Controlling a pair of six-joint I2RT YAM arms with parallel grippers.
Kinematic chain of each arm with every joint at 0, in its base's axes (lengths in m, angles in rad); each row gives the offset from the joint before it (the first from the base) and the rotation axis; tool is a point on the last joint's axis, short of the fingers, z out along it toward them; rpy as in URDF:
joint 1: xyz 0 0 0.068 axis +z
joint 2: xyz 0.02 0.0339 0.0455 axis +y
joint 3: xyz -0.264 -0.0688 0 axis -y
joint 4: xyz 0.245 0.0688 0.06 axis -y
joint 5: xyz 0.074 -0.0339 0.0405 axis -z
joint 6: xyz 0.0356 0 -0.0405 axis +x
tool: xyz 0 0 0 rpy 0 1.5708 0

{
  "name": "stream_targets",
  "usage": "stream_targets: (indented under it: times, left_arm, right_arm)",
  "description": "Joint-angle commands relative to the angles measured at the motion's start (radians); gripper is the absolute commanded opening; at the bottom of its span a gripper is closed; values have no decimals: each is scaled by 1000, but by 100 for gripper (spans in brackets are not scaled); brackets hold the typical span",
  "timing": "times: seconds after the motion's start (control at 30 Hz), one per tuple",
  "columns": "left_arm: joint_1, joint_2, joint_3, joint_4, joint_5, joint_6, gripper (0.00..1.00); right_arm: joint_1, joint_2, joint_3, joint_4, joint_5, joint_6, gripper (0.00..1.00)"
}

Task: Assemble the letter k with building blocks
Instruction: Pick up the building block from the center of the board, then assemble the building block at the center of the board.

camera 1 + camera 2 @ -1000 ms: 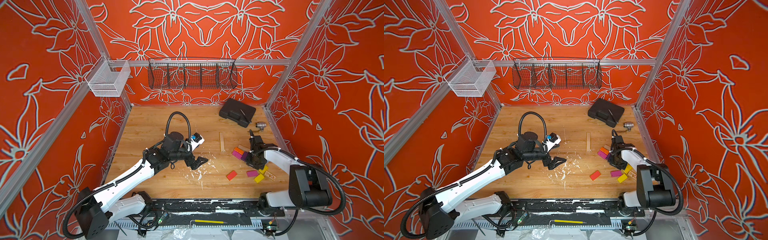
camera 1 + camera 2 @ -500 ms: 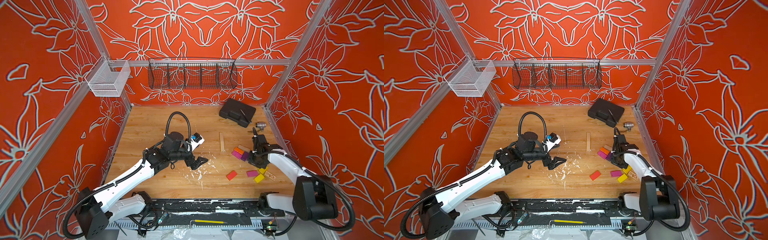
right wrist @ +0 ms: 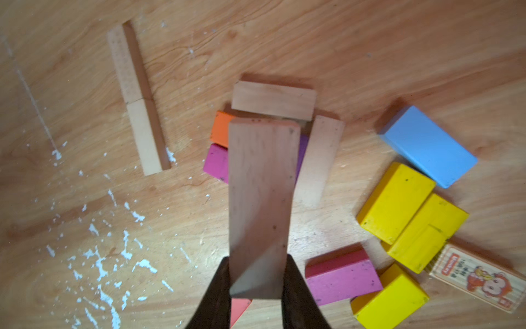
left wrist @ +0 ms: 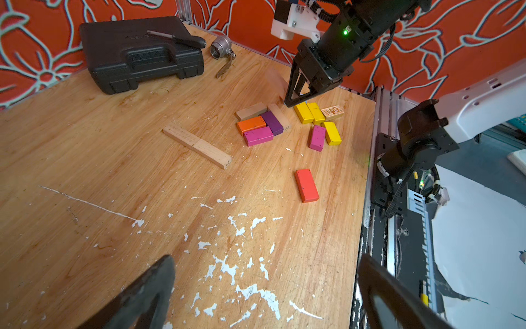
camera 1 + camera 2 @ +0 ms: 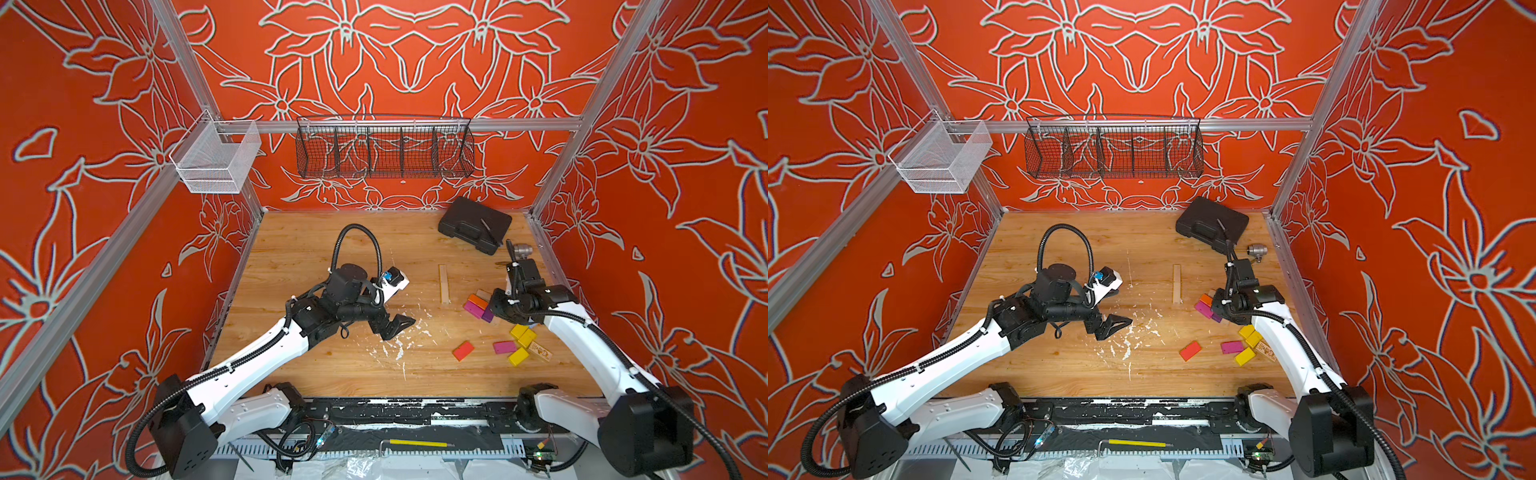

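My right gripper (image 3: 257,282) is shut on a plain wood block (image 3: 262,205) and holds it above a cluster of orange (image 4: 251,124), purple (image 4: 272,122), magenta (image 4: 258,136) and plain wood (image 4: 250,111) blocks. Two plain wood blocks (image 5: 444,284) lie end to end in a straight line left of the cluster. Yellow blocks (image 4: 303,112), a printed block (image 4: 332,112), a light blue block (image 3: 427,145) and a second magenta one (image 4: 317,137) lie near the right edge. A red block (image 5: 463,350) lies alone. My left gripper (image 5: 397,326) hangs open over mid-table, holding nothing.
A black plastic case (image 5: 473,224) sits at the back right with a silver metal fitting (image 5: 521,250) beside it. A black wire basket (image 5: 384,147) and a white mesh basket (image 5: 216,160) hang on the walls. White paint flecks (image 4: 227,267) mark the board under my left gripper.
The right arm has shifted, its elbow swinging outward to the right while the wrist moved slightly toward the back with the wood block. The left arm has not moved.
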Motion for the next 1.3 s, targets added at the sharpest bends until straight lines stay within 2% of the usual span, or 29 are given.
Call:
stream_targets:
  times: [0.0, 0.2, 0.37, 0.5, 0.73, 0.93, 1.1, 1.27]
  left_arm:
    - [-4, 0, 15, -10, -3, 23, 97]
    - [-3, 12, 18, -30, -11, 44, 98]
    - [-4, 34, 36, -102, -39, 119, 97]
    - [-4, 21, 25, -116, -53, 168, 97]
    - [-3, -4, -4, -80, -45, 177, 97]
    - [-3, -3, 1, -79, -47, 163, 97]
    - [-5, 6, 7, -82, -43, 154, 97]
    - [-3, 6, 7, -80, -44, 152, 97]
  right_arm:
    - [66, 8, 36, -26, -25, 27, 20]
    - [191, 53, 36, 6, -15, 91, 20]
    - [274, 124, 37, 35, -3, 119, 20]
    - [317, 185, 28, 70, -3, 137, 20]
    - [398, 337, 58, 102, 11, 151, 20]
    - [436, 467, 105, 93, 60, 175, 20]
    - [441, 506, 108, 96, 73, 182, 20]
    - [441, 517, 104, 91, 82, 175, 28]
